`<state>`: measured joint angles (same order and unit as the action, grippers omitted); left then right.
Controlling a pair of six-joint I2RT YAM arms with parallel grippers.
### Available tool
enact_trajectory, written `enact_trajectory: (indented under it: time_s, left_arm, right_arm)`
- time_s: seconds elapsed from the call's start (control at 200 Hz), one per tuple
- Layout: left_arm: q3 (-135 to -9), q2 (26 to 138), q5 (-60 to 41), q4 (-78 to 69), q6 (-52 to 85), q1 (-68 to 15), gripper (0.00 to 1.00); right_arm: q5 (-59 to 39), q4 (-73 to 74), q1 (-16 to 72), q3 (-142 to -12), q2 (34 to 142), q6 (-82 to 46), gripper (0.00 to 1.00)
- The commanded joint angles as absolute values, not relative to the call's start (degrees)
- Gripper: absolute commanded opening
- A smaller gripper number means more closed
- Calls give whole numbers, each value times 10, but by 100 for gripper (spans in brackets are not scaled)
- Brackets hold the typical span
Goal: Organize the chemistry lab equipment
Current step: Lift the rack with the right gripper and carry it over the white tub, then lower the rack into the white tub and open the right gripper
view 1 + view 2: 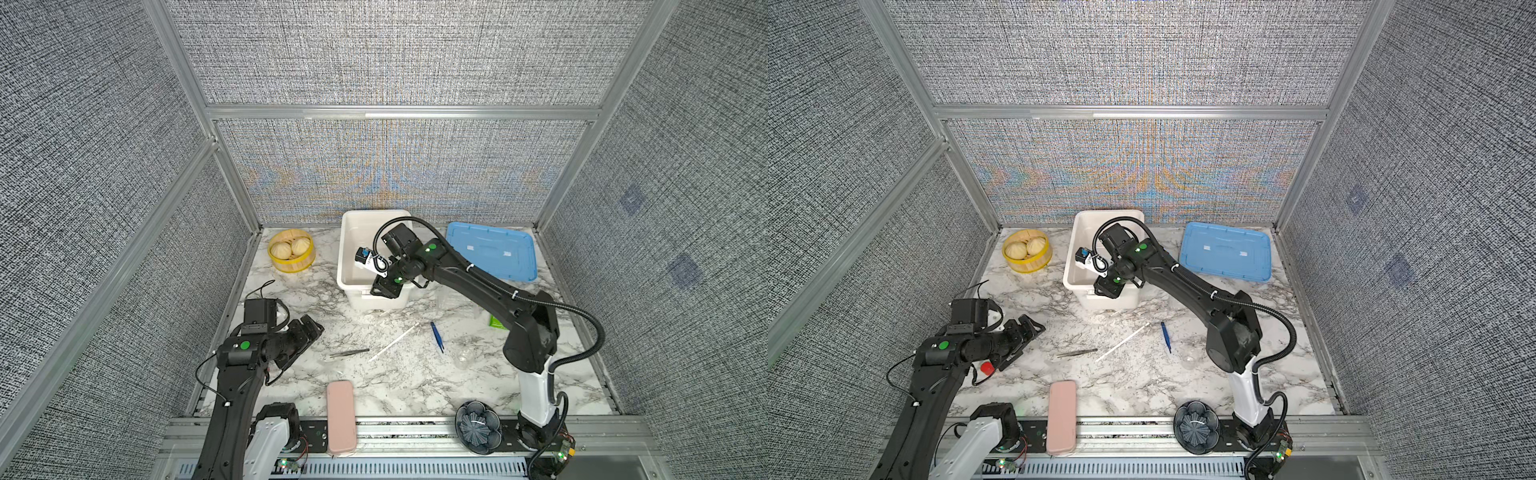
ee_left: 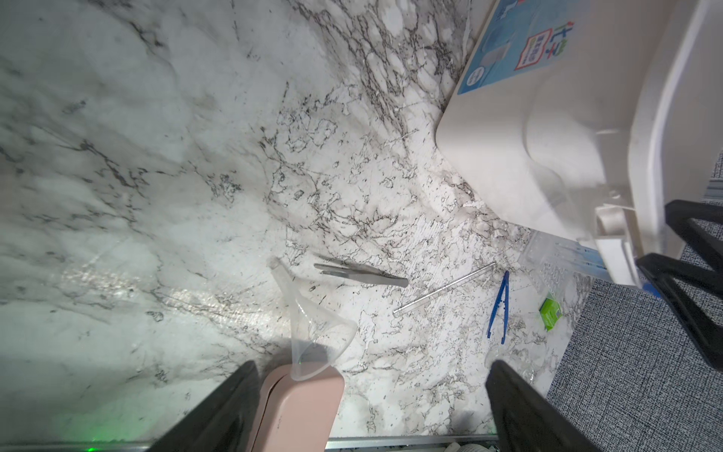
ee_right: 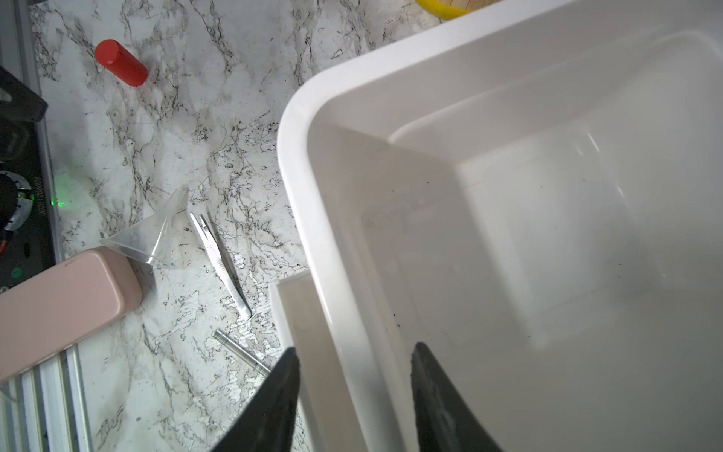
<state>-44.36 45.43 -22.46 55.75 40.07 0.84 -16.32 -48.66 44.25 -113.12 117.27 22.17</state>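
Left gripper (image 2: 371, 364), jaws wide and empty, right gripper (image 3: 357, 348), jaws parted astride the bin (image 3: 297, 156) rim, grey tweezers (image 1: 349, 353), rod (image 1: 392, 343), blue tweezers (image 1: 437, 336) loose on the table (image 1: 415, 386) before the bin.

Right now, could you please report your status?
Left gripper open, empty. Right gripper straddles rim of white plastic bin, grip unclear. Grey metal tweezers, thin white rod, blue tweezers loose on marble table. Nothing blocks them.

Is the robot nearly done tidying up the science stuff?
Not nearly. Nothing clearly sits in the white bin yet. The right gripper hangs open over its rim, the left gripper open too, both empty. Grey tweezers, white rod, blue tweezers and clear funnel still lie on the table.
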Motion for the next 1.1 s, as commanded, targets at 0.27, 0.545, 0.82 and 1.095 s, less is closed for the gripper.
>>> enact_trajectory:
  time_s: [0.27, 0.545, 0.82, 1.095]
  left_arm:
    - [-431, 448, -207, 529, 402, 8, 92]
    - [-432, 459, -205, 518, 412, 9, 93]
    - [-431, 462, -204, 515, 418, 8, 93]
    - [-436, 475, -218, 502, 416, 8, 93]
  right_arm:
    - [-215, -502, 454, -1165, 1201, 109, 21]
    - [-153, -412, 486, -1200, 1242, -44, 21]
    - [-5, -426, 525, -1309, 1312, -185, 21]
    - [55, -434, 540, -1324, 1320, -231, 21]
